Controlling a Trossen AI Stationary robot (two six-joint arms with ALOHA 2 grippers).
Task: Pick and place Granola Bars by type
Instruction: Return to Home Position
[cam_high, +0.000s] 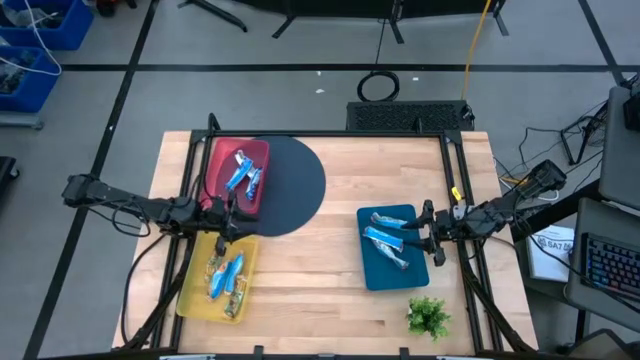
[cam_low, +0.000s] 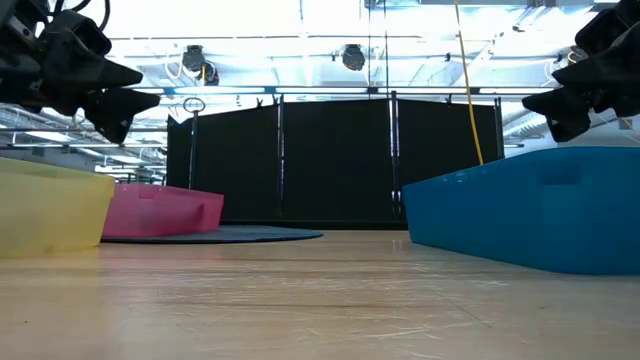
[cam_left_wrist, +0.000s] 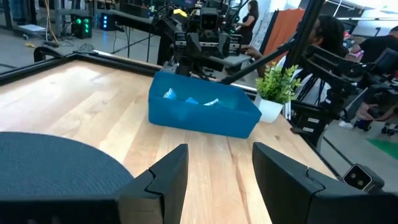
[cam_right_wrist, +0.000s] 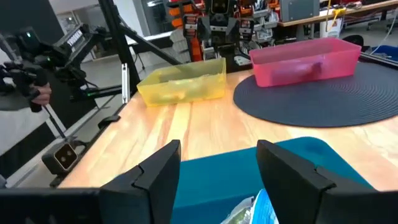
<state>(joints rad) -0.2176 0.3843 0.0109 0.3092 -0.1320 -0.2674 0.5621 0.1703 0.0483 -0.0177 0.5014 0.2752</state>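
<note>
My tabletop (cam_high: 330, 285) carries a blue bin (cam_high: 385, 278), red bin (cam_high: 255, 150) and yellow bin (cam_high: 192, 296), with Granola Bars (cam_high: 385, 240) in each. The right jaws hang open and empty at the blue bin's 3 o'clock rim, over its bars. The left jaws hang open and empty at the yellow bin's 12 o'clock.

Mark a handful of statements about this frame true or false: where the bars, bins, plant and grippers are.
1. The red bin, yellow bin and blue bin each hold granola bars. True.
2. The plant stands inside the blue bin. False: it stands on the table beside that bin.
3. The left gripper grips a bar. False: it is open and empty.
4. The red bin rests partly on the dark round mat. True.
5. The right gripper is above the yellow bin. False: it is at the blue bin's edge, open.
</note>
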